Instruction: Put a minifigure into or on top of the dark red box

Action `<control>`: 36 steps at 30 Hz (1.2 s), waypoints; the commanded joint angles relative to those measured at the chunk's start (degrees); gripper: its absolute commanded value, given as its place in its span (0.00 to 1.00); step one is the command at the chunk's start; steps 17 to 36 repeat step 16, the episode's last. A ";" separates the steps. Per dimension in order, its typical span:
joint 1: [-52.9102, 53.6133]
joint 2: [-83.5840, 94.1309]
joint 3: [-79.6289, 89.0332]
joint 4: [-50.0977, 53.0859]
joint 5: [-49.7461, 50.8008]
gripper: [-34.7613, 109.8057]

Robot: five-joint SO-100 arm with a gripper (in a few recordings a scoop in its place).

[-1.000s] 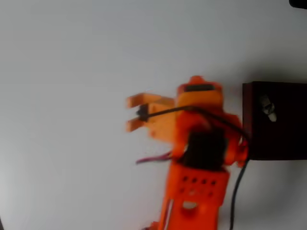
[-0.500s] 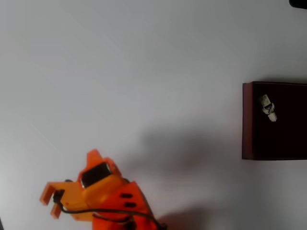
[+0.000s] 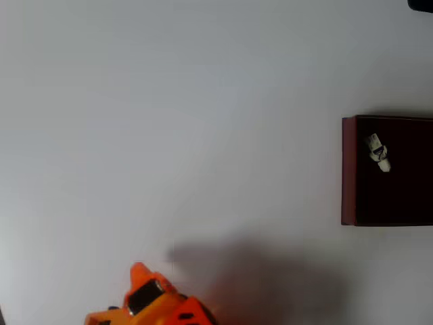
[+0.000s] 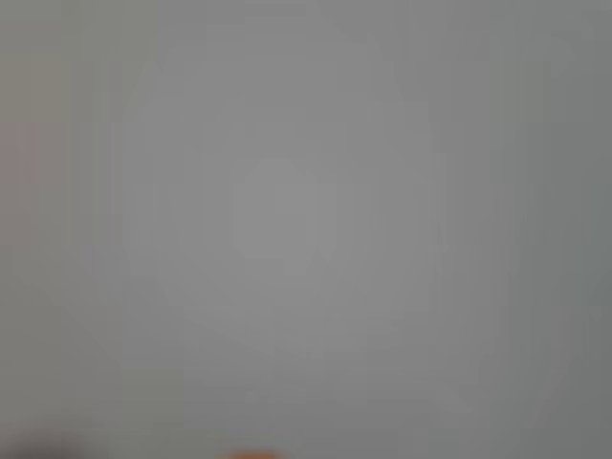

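minifigure lying inside dark red box, white table around

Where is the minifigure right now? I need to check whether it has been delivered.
In the overhead view, the minifigure lies inside the dark red box at the right edge, near its upper-left corner.

A blurred, plain grey worktop spans the wrist view; below it, at the bottom edge, sits a small orange sliver, perhaps the fingers.
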 commanded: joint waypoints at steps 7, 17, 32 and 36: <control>-6.50 1.05 -0.09 1.93 -2.37 0.24; -7.82 1.05 -0.18 2.02 -3.08 0.24; -7.82 1.05 -0.18 2.02 -3.08 0.24; -7.82 1.05 -0.18 2.02 -3.08 0.24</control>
